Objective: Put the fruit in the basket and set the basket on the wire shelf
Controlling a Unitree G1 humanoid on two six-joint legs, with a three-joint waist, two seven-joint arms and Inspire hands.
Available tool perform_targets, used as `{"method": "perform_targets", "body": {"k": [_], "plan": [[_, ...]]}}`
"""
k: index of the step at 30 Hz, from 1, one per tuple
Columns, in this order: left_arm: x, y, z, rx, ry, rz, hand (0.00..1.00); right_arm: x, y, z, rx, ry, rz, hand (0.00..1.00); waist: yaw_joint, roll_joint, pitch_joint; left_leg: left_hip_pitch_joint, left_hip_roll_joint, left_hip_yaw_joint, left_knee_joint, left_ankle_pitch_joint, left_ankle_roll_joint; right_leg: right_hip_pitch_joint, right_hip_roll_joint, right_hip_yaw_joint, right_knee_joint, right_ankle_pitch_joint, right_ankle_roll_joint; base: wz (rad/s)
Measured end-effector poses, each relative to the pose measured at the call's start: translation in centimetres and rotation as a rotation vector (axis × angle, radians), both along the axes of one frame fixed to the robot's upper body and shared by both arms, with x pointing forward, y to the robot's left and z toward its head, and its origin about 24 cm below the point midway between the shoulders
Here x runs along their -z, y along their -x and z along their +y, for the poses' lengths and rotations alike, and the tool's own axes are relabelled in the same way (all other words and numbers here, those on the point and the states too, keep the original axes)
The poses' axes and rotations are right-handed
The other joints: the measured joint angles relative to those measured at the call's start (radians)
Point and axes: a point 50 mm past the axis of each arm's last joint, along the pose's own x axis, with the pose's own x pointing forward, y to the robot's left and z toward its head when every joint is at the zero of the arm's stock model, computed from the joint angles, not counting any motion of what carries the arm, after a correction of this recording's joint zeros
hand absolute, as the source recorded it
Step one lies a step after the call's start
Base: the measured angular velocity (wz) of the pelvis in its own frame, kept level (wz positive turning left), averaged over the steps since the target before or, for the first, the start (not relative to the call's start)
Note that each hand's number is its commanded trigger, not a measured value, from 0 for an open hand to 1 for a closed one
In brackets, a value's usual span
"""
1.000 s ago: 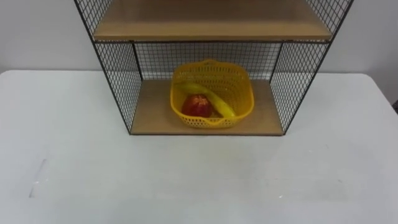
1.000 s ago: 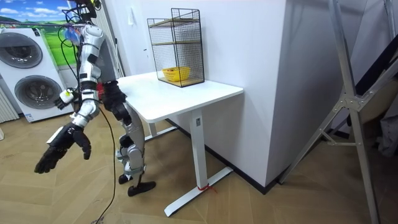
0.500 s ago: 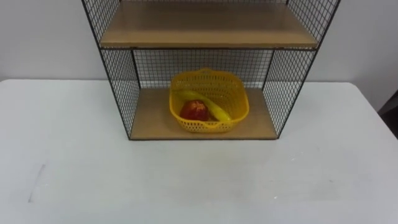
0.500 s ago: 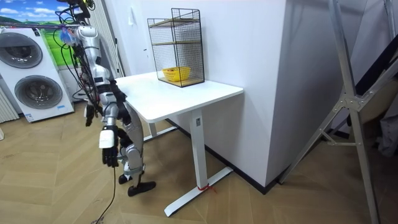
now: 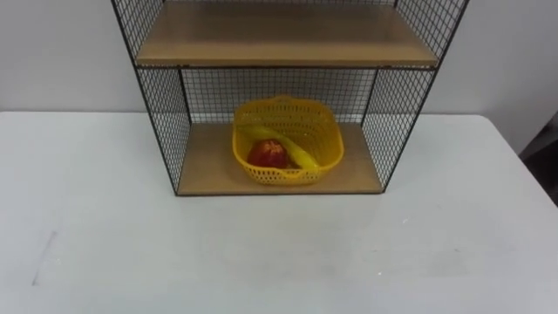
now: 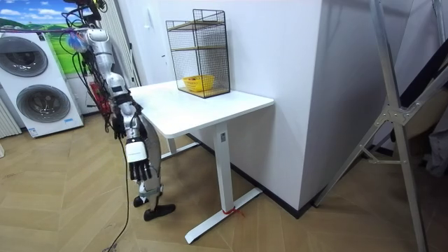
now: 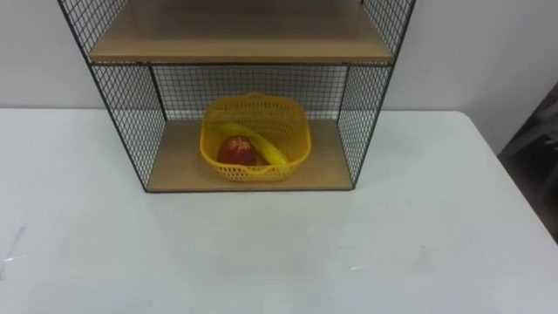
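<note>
Beside the white table [image 5: 279, 257] bearing the wire shelf [image 5: 279, 37], near washing machines [image 6: 38, 94], the right hand [image 6: 140, 168] hangs, apparently slack.

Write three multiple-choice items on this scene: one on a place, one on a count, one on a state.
1. Where is the basket?
A. on the bottom board of the shelf
B. on its top board
C. outside the shelf

2. How many fruits lie in the basket?
A. one
B. two
C. four

3. How does the basket stand?
A. upside down
B. upright
C. on its side

Answers:
1 A: it sits on the lower wooden board, between the wire walls.
2 B: a banana and a red fruit lie in it.
3 B: its open mouth faces up, with the fruit resting inside.
</note>
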Motion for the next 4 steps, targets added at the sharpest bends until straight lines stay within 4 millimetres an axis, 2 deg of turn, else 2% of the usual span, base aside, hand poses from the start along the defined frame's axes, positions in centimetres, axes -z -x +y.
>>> {"method": "perform_targets", "body": {"k": [4], "plan": [[0.14, -0.84, -0.28, 0.060, 0.028, -0.014, 0.00, 0.13, -0.84, 0.14, -0.135, -0.036, -0.001, 0.00, 0.001, 0.000, 0.0005, -0.006, 0.002, 0.006, -0.001, 0.005, 0.000, -0.010, 0.003, 0.000, -0.001, 0.007, -0.001, -0.05]]}}
